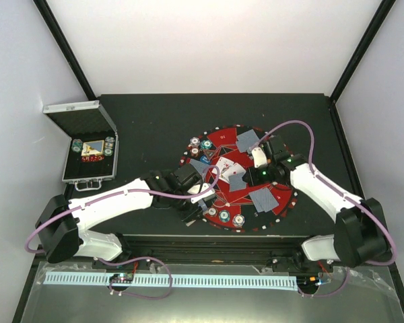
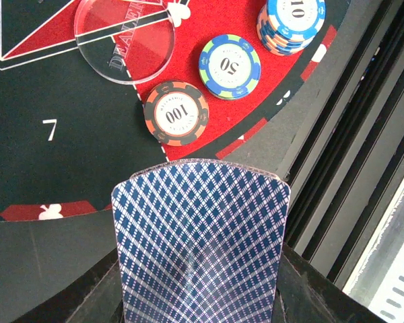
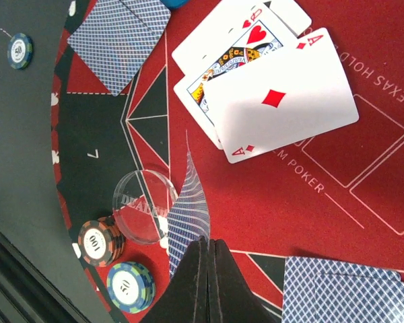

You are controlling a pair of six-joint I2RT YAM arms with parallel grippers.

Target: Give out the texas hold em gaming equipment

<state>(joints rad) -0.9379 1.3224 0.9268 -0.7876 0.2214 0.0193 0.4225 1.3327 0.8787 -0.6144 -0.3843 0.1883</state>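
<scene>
My left gripper point(image 2: 202, 299) is shut across a deck of blue-backed playing cards point(image 2: 200, 235), held between its fingers; in the top view it point(image 1: 200, 200) hovers at the mat's near-left rim. Just ahead lie a 100 chip point(image 2: 176, 113), a 50 chip point(image 2: 229, 66), a stack of 10 chips point(image 2: 291, 23) and a clear dealer button point(image 2: 124, 37). My right gripper point(image 3: 207, 245) is shut on a blue-backed card point(image 3: 188, 215), seen edge-on above the red felt; in the top view it point(image 1: 240, 182) is over the mat's middle. Face-up cards point(image 3: 276, 94) lie beyond it.
The round red-and-black mat point(image 1: 222, 138) carries face-down cards point(image 3: 118, 37) point(image 3: 343, 289) and chip stacks point(image 1: 196, 145) round its rim. One chip point(image 3: 19, 50) lies off the mat. An open silver case point(image 1: 87, 151) stands at the far left. Black rails point(image 2: 363, 168) run along the near edge.
</scene>
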